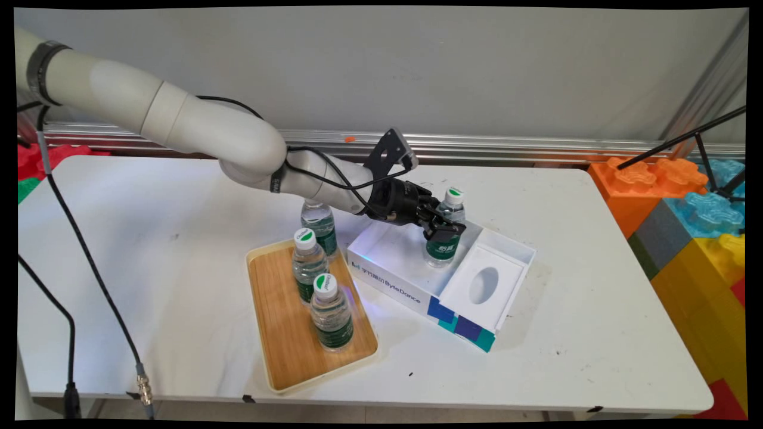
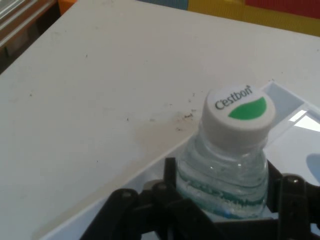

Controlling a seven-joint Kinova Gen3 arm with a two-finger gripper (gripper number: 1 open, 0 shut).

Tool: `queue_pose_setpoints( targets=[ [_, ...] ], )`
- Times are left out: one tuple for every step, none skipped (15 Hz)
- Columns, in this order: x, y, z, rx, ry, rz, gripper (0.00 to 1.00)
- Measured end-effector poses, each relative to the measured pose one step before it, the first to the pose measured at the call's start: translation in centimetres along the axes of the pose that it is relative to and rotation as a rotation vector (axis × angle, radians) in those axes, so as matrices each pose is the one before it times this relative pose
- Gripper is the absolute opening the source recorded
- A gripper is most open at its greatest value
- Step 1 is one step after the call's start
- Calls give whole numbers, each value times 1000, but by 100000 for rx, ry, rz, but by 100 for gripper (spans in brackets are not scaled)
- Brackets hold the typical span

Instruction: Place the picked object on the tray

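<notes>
My hand (image 1: 444,225) is clamped round a water bottle (image 1: 446,235) standing upright in the white box (image 1: 393,253) on the desk (image 1: 149,250), beside the wooden tray (image 1: 286,333) carrying two bottles.

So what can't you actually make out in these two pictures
- Rear bottle beside the tray: main view, its cap and neck are hidden by the arm.
- Gripper around the bottle standing in the white box: hand view, pad contact is cut off by the bottom edge.
- Box's far compartment: hand view, cut off at the right edge.
</notes>
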State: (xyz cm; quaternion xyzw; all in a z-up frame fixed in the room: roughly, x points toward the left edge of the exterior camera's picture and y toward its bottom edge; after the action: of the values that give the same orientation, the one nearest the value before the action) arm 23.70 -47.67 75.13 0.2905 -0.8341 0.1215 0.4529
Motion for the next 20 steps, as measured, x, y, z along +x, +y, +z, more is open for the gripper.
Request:
queue_pose_setpoints(
  targets=[
    [-33,-11,-35,-57,16,-5,0],
    [-23,-2,-19,-190,17,24,0],
    [-32,7,-68,-73,35,-39,0],
    [-19,20,-117,-105,93,-32,0],
    [-5,51,-182,-136,171,-35,0],
    [32,78,-207,-156,245,-4,0],
    [21,65,-165,-131,180,-8,0],
    [34,60,-180,-125,219,-3,0],
    [53,76,-229,-116,300,13,0],
    [88,92,-285,-105,411,54,0],
    [99,86,-333,-18,427,25,0],
    [109,84,-238,-147,348,81,0],
    [75,51,-183,-39,282,28,0],
    [73,65,-224,-72,276,17,0],
    [69,64,-254,2,316,-23,0],
    [143,69,-260,-71,450,69,0],
    [150,69,-325,-25,522,21,0],
    [167,45,-365,81,553,-28,0],
    [251,60,-346,47,648,-20,0],
    [210,52,-270,59,491,-2,0]
  ],
)
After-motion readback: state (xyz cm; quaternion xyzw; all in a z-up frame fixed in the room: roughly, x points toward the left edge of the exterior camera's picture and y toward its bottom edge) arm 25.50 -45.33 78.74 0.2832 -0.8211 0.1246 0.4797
